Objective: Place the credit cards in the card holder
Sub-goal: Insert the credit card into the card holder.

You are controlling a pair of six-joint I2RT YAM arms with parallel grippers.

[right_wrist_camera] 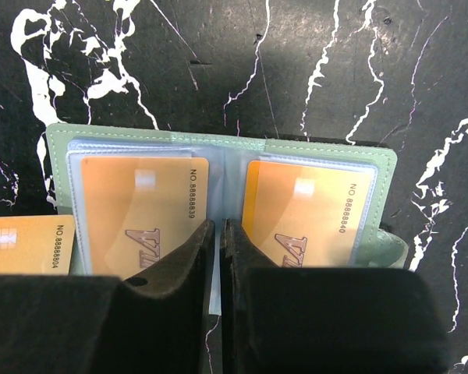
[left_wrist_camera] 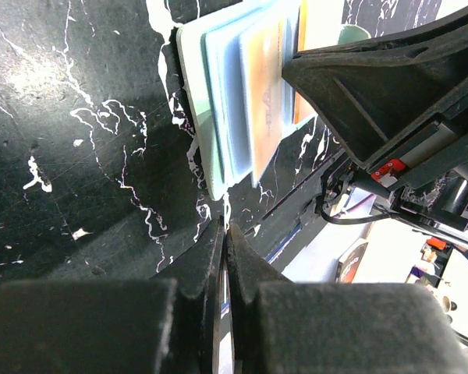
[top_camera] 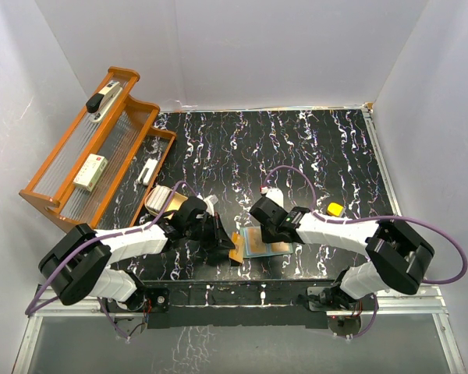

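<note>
The card holder lies open on the black marbled table, pale green with clear sleeves. Two orange credit cards sit in its sleeves, one on the left page and one on the right page. A third orange card is held by my left gripper just outside the holder's left edge. My right gripper is shut, its tips over the holder's middle fold. My left gripper is shut with the third card between its fingers, its tips low by the table just short of the holder. From above, the third card is at the left gripper's tips.
A wooden rack with a stapler stands at the back left. A tan oval dish sits behind the left arm. A small yellow block and a small white object lie behind the right arm. The table's near edge is close.
</note>
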